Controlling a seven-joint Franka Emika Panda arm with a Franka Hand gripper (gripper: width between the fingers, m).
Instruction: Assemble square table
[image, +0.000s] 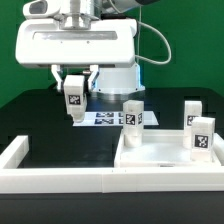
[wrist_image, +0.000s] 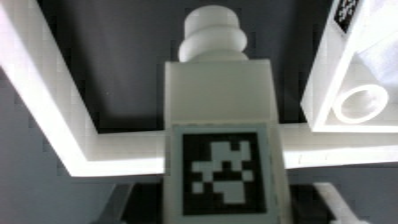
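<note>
We see the hand (image: 76, 88) in the upper left of the ext. view, hanging above the black counter (image: 50, 125), clenched on one white tagged leg (image: 74, 98). Leg hangs roughly upright between the fingers, tag facing cam, clear of the counter as far as we can tell. Wrist view confirms: the leg (wrist_image: 217, 110) fills the center of frame, tag at the lower end, rounded knob/screw tip at the far end pointing away from the cam.

The square tabletop slab (image: 160, 158) sits at lower right of the ext. view, against the long white rail (image: 40, 172) that runs along the frame bottom. Three more legs stand on or at the slab: one at its upper left corner (image: 133, 114), one at the far right rear (image: 190, 110), one at the right front (image: 203, 138). We can't tell if they're screwed in or just standing. The marker board (image: 108, 119) lies flat at center, just beside the held leg. In the wrist view, a slab corner with a round recess (wrist_image: 361, 100) shows at the right edge.

Handling, our guess: leg is light, rigid plastic, smooth so somewhat slippery; could twist in the grip. Best hold is on the flat square sides mid-body, as now, keeping the tip free for the recess. Slab is stiff, light, may slide when pushed, so the rail helps brace it.
</note>
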